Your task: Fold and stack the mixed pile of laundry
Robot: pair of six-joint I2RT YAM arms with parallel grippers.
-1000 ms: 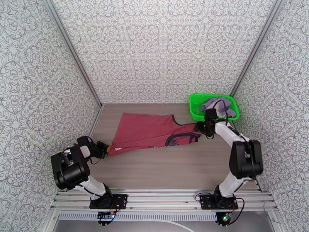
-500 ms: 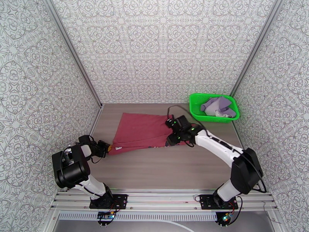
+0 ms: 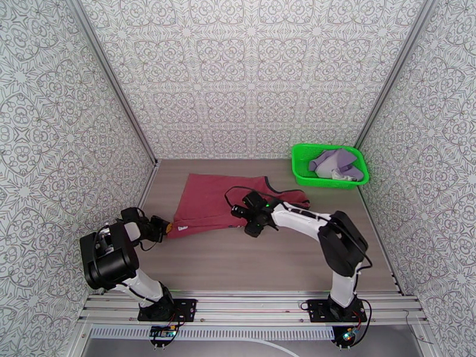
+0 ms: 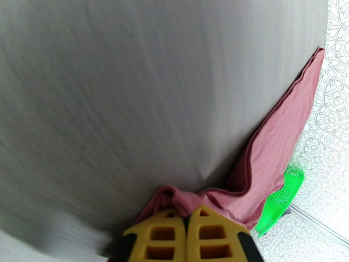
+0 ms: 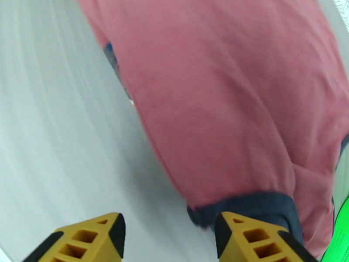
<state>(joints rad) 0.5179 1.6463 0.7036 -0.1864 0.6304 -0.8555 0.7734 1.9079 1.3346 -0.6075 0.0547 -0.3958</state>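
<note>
In the overhead view the two arms rise from the bottom edge onto a grey wood-grain table (image 3: 268, 257). At the middle left of the frame the left gripper (image 3: 163, 226) sits low at the near-left corner of the dark red tank top (image 3: 208, 197). Its wrist view shows the gripper (image 4: 187, 217) at the bottom of the frame, its yellow fingers (image 4: 163, 234) pressed together on a bunched fold of the tank top (image 4: 270, 149). From there the cloth runs up toward the upper right across the table (image 4: 131, 84).

Near the centre of the overhead frame the right gripper (image 3: 241, 214) hovers over the near edge of the tank top. In its wrist view the gripper (image 5: 168, 223) is at the bottom, its yellow fingers (image 5: 94, 239) spread wide and holding nothing. The tank top (image 5: 227, 92) fills the upper right, and its dark trim (image 5: 248, 206) lies just by the right-hand fingertip. I cannot tell whether the two touch. Bare table (image 5: 52, 127) takes up the left of that frame.

The tank top lies partly folded on the table, stretching from the left gripper toward the centre right, where a trimmed strap points at the basket (image 3: 299, 171). This bright green mesh basket stands in the far right corner of the table, apart from the tank top. The lavender garment (image 3: 336, 162) lies crumpled inside it.
</note>
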